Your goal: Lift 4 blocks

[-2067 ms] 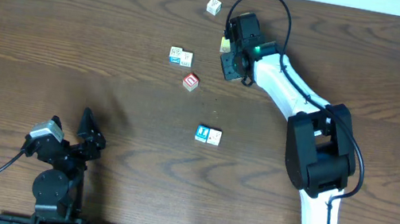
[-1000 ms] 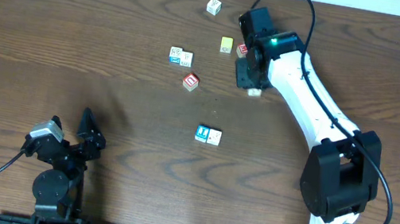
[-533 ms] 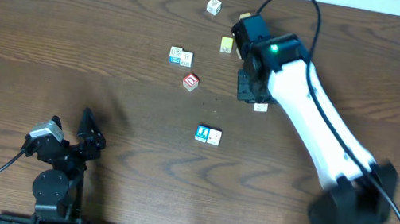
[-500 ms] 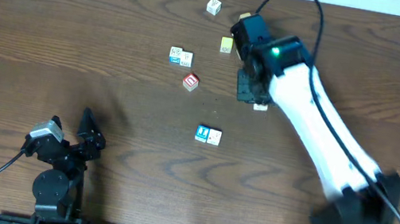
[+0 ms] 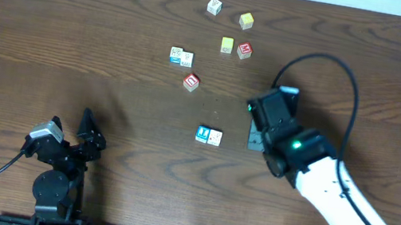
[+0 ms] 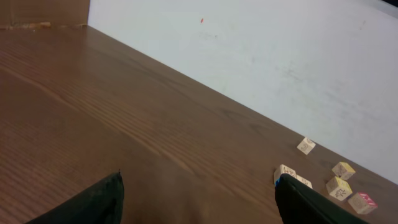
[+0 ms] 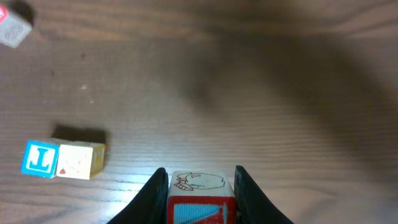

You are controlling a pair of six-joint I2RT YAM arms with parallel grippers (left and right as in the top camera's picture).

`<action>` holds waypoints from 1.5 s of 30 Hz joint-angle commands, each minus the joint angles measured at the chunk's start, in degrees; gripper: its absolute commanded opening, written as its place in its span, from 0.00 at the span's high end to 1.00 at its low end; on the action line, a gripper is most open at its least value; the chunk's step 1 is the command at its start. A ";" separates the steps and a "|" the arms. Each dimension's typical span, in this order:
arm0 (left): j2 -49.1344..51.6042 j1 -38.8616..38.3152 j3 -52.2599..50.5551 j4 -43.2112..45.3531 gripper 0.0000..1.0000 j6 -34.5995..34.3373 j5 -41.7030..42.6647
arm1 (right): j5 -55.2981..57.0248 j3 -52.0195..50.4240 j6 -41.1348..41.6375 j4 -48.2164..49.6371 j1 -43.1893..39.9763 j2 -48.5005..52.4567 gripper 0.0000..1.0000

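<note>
1. Held block [image 7: 200,198]: wooden cube with a white top bearing a line drawing. Its near face is a blue panel in a red border, with no legible writing. It is clamped in the narrow-set right gripper [image 7: 200,186] above the table [image 5: 53,24], which is dark wood with a streaked grain.
2. Blue block [image 5: 203,134]: has a white I-like mark. It lies left of the right gripper and touches a cream block [image 5: 215,137] with small red marks.
3. Red U block [image 5: 191,83]: has a white U-like letter and lies alone mid-table.
4. Red V block [image 5: 244,50]: its letter is too small to confirm. It lies just beside a yellow block [image 5: 227,46].
5. Far edge: a white block [image 5: 214,6] and a second yellow block [image 5: 246,20].
6. Pair [image 5: 181,57]: two pale cubes touching, one blue-edged.
7. Left gripper [image 6: 198,186]: black fingers spread wide, holding nothing, well apart from all the blocks.
</note>
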 commanded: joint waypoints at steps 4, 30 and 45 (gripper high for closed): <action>-0.31 -0.22 -1.20 -2.12 0.21 -0.04 -0.52 | -6.01 -3.04 2.19 9.29 1.01 5.16 0.96; -0.31 -0.22 -1.20 -2.12 0.22 -0.04 -0.52 | -11.08 -3.04 3.69 17.31 3.85 15.80 0.97; -0.31 -0.22 -1.20 -2.12 0.22 -0.04 -0.52 | -10.58 -3.04 3.69 18.73 3.85 17.31 0.82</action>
